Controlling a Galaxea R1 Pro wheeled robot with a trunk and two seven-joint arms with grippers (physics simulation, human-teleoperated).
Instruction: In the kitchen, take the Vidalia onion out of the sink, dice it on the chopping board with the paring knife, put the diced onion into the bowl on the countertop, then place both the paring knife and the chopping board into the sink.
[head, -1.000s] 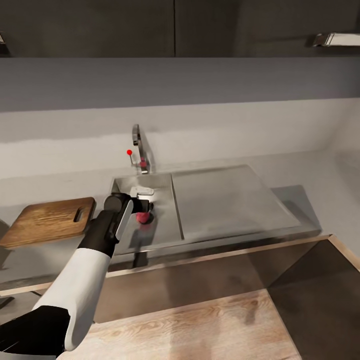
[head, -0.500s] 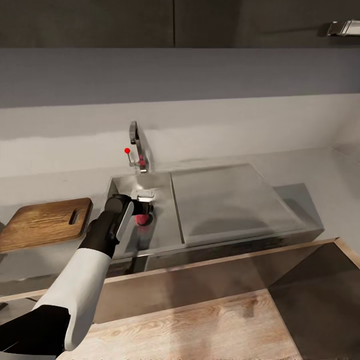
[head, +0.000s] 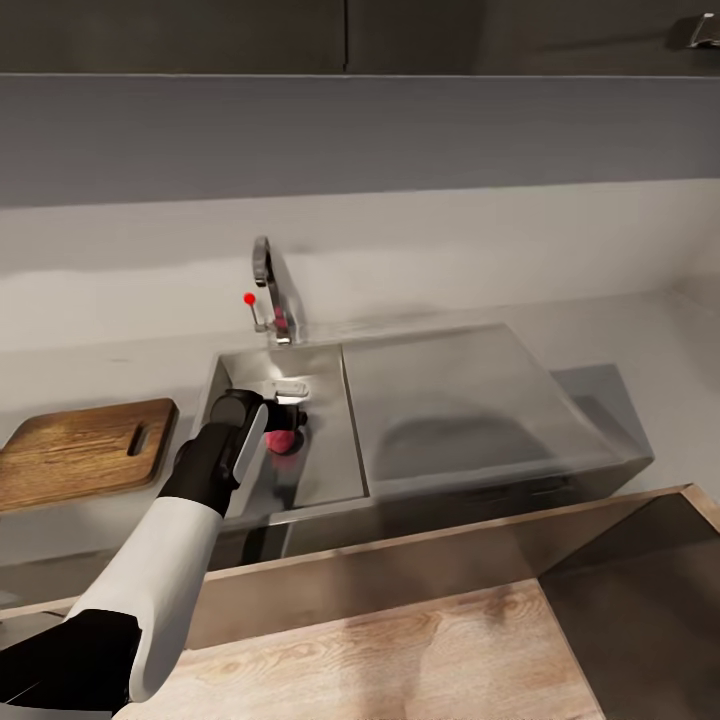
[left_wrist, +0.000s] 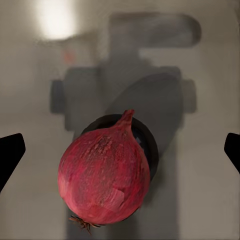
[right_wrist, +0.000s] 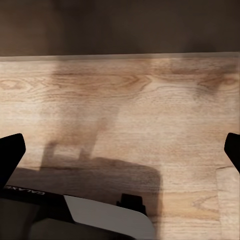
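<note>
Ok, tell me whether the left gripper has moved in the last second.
No. The left gripper stays just above the onion in the sink; the camera shifted instead.

Left arm extended forward, its hand (left_wrist: 120, 150) spread wide, pointing down.

Head overlooks sink (head: 300, 480); left wrist peers closely inside.

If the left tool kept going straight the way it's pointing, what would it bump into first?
Most likely the round red-skinned onion lying on the steel sink floor: it sits between the left tool's open fingertips, straight ahead.
</note>
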